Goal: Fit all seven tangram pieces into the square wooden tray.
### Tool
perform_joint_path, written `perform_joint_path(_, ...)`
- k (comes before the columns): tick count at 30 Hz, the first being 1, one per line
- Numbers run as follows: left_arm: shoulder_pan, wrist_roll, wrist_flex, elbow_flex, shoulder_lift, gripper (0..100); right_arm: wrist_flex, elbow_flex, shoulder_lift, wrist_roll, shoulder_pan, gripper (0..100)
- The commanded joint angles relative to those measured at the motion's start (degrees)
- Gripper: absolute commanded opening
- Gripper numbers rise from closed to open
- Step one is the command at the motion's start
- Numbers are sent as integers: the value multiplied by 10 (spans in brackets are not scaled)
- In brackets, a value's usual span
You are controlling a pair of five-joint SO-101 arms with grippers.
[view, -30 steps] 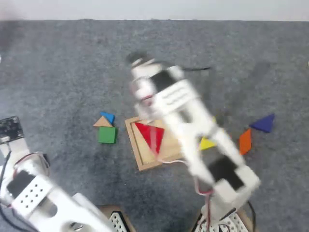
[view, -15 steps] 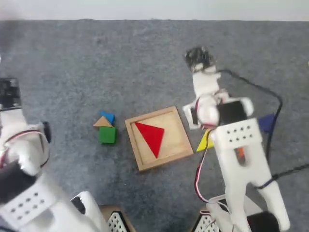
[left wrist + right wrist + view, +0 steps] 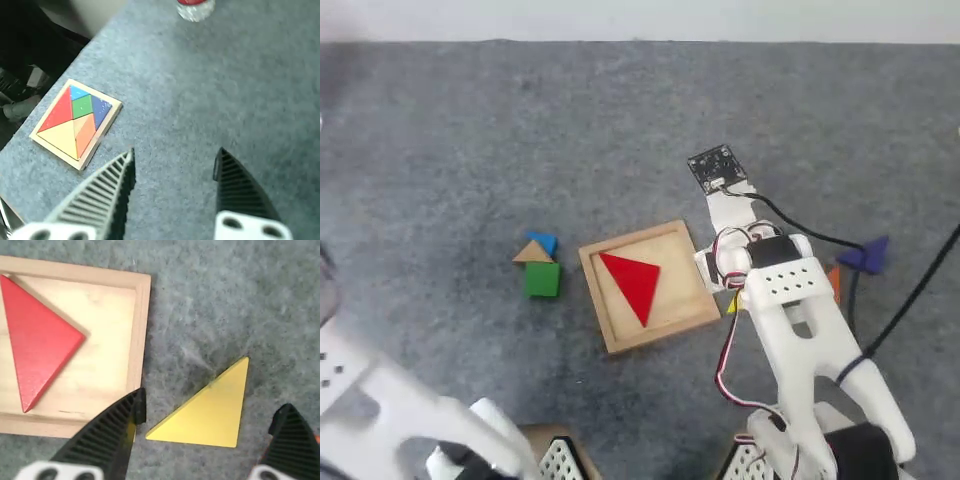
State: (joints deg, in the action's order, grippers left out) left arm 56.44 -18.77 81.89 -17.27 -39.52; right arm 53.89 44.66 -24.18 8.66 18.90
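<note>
Left fingers (image 3: 107,195), right fingers (image 3: 107,440), both spread

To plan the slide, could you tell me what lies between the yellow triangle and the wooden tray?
Bare grey mat, seen in the right wrist view, separates yellow triangle and wooden tray; one finger of the open right pincer overhangs that gap.

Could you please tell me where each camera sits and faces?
High view: fixed overhead, looking down at wooden tray; left arm, right arm show.
Left wrist view: faces grey table and finished tangram board; open left gripper shows.
Right wrist view: looks down at yellow triangle; open right gripper shows.
Shared: high and right wrist views both show tray, red triangle.
</note>
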Motion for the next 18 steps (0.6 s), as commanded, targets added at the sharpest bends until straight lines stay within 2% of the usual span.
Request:
perform_joint_path(1,-65,-35,75,-51,-98,250,-17,-2,1,7,-7,380)
perform_joint_path(6,-222,-107,120,-322,-392,249,-19,8,1,9,-5,380)
perform_joint_path(8,-220,-129,97,-398,-480,248,-19,9,7,9,-6,380)
perform_joint_path(10,-193,-163,92,-407,-500,248,-33,9,29,9,-4,380)
perform_joint_path(12,-206,-185,89,-413,-485,249,-56,4,63,11,-6,380)
perform_joint_path(18,-329,-165,14,-478,-459,250,-83,-71,174,7,-7,380)
